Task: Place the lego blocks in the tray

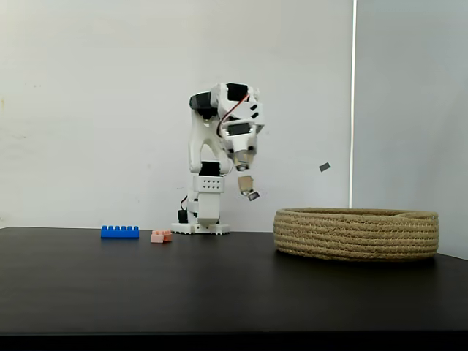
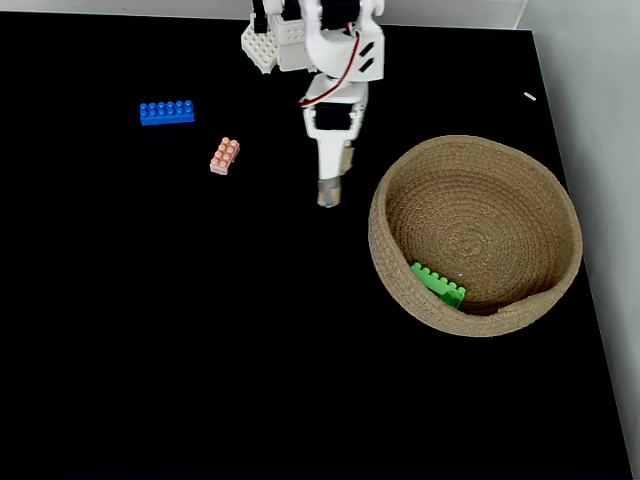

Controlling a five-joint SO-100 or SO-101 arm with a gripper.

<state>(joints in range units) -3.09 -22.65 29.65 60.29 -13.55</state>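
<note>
Black tabletop (image 1: pixel 219 292) fills the foreground in the side-on fixed view. On it, the tray (image 1: pixel 356 234) sits at right: a low, wide round basket of coiled tan rope, far bigger than any brick.

From the top-down fixed view, the tray (image 2: pixel 390 255) holds one block: the green brick (image 2: pixel 438 284), bright, chunky, studs facing inward, lying against the inner wall at about 7 o'clock of the tray's centre and angled diagonally. Rest of the tray floor is bare rope.

Two blocks are outside, on the table. The blue brick (image 2: pixel 167 112) is long and flat with a double row of studs; it lies at roughly 10 o'clock from the tray, well apart from it. The pink brick (image 2: pixel 225 156) is small and pale, tilted slightly, near the blue one at its 4 o'clock. In the side-on view both rest flat on the table, blue (image 1: pixel 120 232) and pink (image 1: pixel 161 236), left of the arm's base.

Gripper (image 2: pixel 330 190) hangs above the table, pointing down, between the pink brick and the tray, just beside the tray's rim at its 10 o'clock. It carries nothing; its fingers are spread.
</note>
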